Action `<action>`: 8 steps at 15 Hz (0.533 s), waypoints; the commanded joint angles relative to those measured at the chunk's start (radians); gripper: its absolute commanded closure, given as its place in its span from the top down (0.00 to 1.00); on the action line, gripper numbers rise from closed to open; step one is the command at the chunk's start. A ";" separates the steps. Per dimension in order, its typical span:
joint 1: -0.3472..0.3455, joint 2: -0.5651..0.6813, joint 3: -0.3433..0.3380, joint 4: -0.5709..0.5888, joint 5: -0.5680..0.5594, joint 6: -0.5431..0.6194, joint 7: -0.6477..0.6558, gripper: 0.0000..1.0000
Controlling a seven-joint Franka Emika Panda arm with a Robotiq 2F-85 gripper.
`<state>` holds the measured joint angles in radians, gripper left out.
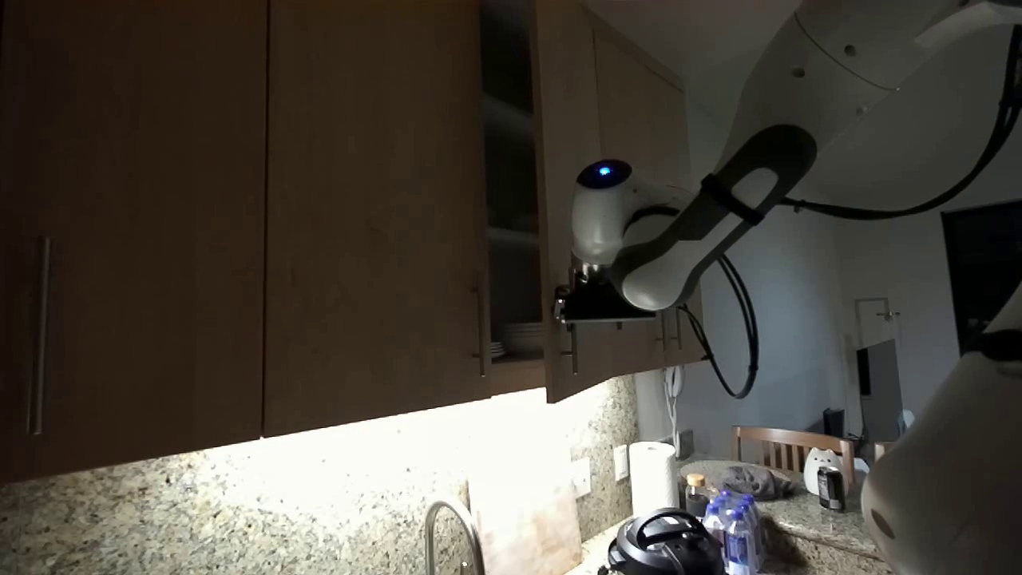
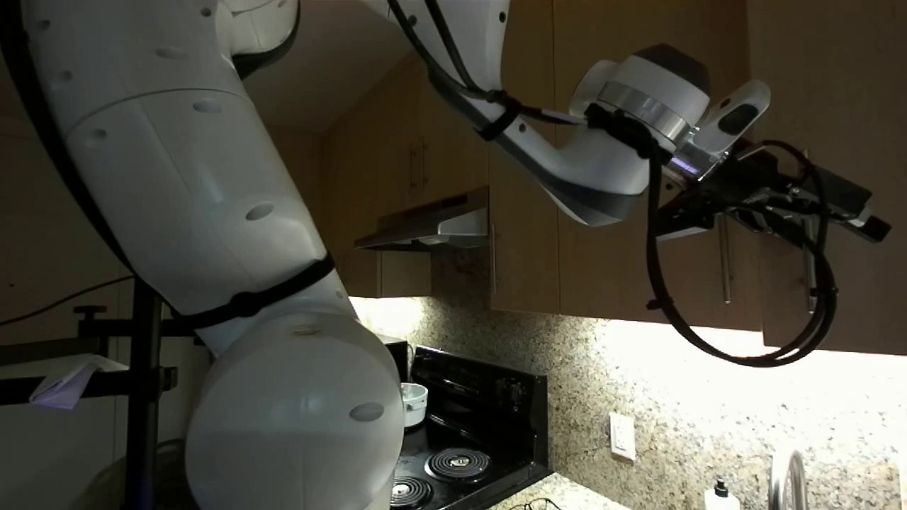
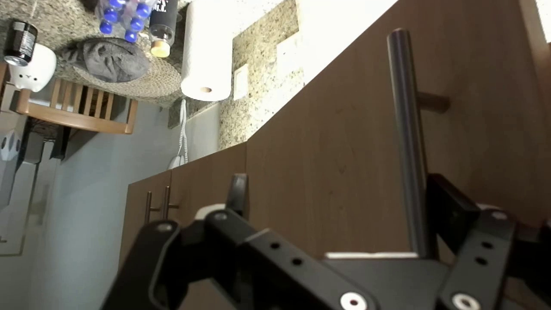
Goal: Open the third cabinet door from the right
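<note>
Door (image 1: 558, 192) ajar; end effector (image 3: 344, 191) spread

A domestic-looking kitchen
It shows in an electric coil stove (image 2: 473, 419), a range hood (image 2: 439, 223), wooden wall cabinets (image 1: 375, 216), a granite backsplash (image 2: 581, 389), a gooseneck faucet (image 2: 779, 476), a pressure cooker (image 1: 663, 549) and a paper towel roll (image 1: 653, 477).

In an exterior view I see a paper towel roll (image 1: 653, 477) behind a black-lidded cooker (image 1: 667, 545), blue-capped bottles (image 1: 738, 543) just beside the cooker, and a dark can (image 1: 831, 489) on the counter (image 1: 798, 511). In an exterior view I also get a white pot (image 2: 414, 405) on the stove (image 2: 489, 393), below a range hood (image 2: 439, 224).
</note>
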<state>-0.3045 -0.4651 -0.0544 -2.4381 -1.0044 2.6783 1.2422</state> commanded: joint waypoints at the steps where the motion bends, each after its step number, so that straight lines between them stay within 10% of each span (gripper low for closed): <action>1: -0.085 -0.087 -0.026 -0.055 -0.082 -0.018 0.042 1.00; 8: -0.135 -0.132 -0.069 -0.112 -0.124 0.078 0.045 1.00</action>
<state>-0.3506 -0.5225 -0.0866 -2.5134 -1.0680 2.7853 1.2652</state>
